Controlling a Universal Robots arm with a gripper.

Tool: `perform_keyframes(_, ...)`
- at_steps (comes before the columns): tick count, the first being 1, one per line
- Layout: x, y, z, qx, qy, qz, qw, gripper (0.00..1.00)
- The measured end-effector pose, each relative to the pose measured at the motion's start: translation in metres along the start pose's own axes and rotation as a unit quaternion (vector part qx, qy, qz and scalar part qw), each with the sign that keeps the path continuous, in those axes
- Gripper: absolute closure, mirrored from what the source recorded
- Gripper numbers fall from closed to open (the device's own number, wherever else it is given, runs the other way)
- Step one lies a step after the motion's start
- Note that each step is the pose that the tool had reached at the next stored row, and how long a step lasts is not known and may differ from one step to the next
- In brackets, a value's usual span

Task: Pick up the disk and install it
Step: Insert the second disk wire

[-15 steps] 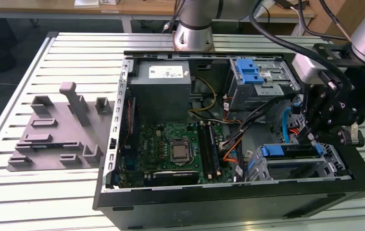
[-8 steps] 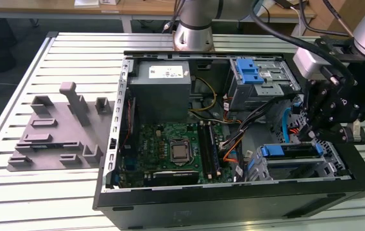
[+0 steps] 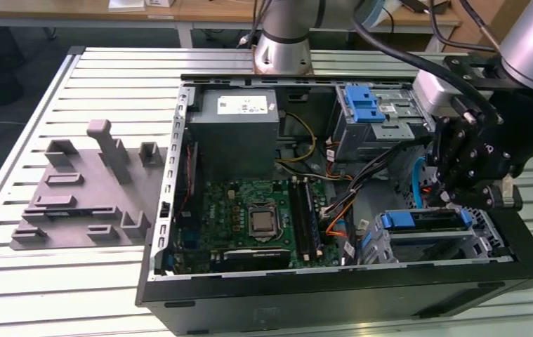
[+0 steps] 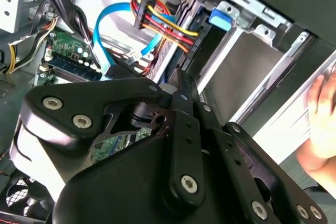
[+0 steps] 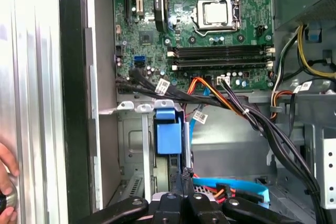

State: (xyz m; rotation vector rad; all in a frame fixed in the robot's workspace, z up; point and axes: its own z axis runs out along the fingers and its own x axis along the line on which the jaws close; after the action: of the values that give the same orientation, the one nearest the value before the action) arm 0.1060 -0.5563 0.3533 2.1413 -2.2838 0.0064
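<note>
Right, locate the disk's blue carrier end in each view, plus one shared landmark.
Exterior view: blue carrier end in the bay under the gripper.
First wrist view: blue carrier end between metal rails.
Second wrist view: blue carrier end in the grey cage.
Shared landmark: light-blue cable.

Cables [image 5: 231,103] across bay beside disk [image 3: 428,220]

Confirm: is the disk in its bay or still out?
In. The disk sits in the bay at the case's front corner, directly below the gripper.
</note>
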Motion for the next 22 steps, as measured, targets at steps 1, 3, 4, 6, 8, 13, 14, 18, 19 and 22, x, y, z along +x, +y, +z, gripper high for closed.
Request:
perform_keyframes(1,0.0001,0.0011,-0.0005,0.0004,0.0000,0.000,1.0000,0.89)
perform_keyframes(3,0.0002,0.0026,-0.0031,0.0010,-0.0001,0.000,1.0000,0.89)
perform_keyframes(4,0.0002,0.0032,-0.0051,0.0012,-0.0001,0.000,1.0000,0.89)
perform_keyframes(6,0.0003,0.0041,-0.0086,0.0015,-0.0002,0.000,1.0000,0.89)
perform_keyframes(8,0.0004,0.0051,-0.0126,0.0018,-0.0002,0.000,1.0000,0.89)
perform_keyframes(13,0.0006,0.0081,-0.0188,0.0024,-0.0002,0.000,1.0000,0.89)
perform_keyframes(14,0.0006,0.0097,-0.0228,0.0027,-0.0002,0.000,1.0000,0.89)
perform_keyframes(18,-0.0008,0.0106,-0.0257,0.0027,-0.0001,0.000,1.0000,0.89)
perform_keyframes(19,-0.0015,0.0107,-0.0258,0.0027,0.0000,0.000,1.0000,0.89)
perform_keyframes(22,-0.0022,0.0112,-0.0258,0.0030,0.0000,0.000,1.0000,0.89)
